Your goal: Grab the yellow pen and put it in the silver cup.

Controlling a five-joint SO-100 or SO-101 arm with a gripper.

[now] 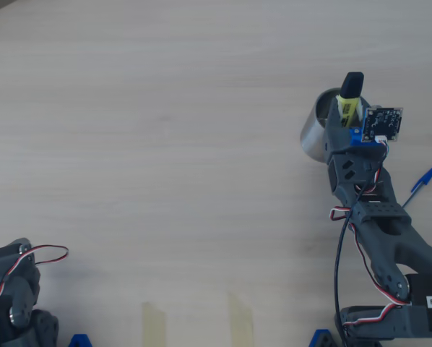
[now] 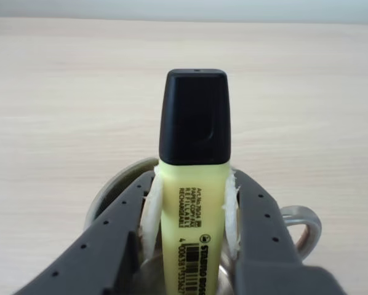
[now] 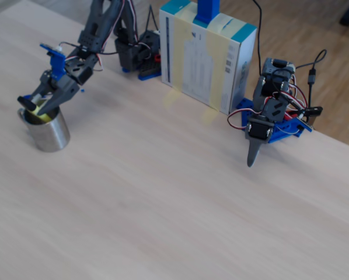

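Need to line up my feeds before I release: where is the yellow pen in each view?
Overhead view: yellow pen upper right, over the silver cup.
Wrist view: centre, upright, held in the claw.
Fixed view: far left, in the cup's mouth.
Shared landmark: the silver cup.

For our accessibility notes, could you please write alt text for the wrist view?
The gripper holds a yellow pen with a black cap upright between its padded fingers, directly over the open silver cup. The cup's loop handle shows at the right, and a pale wooden table fills the background.
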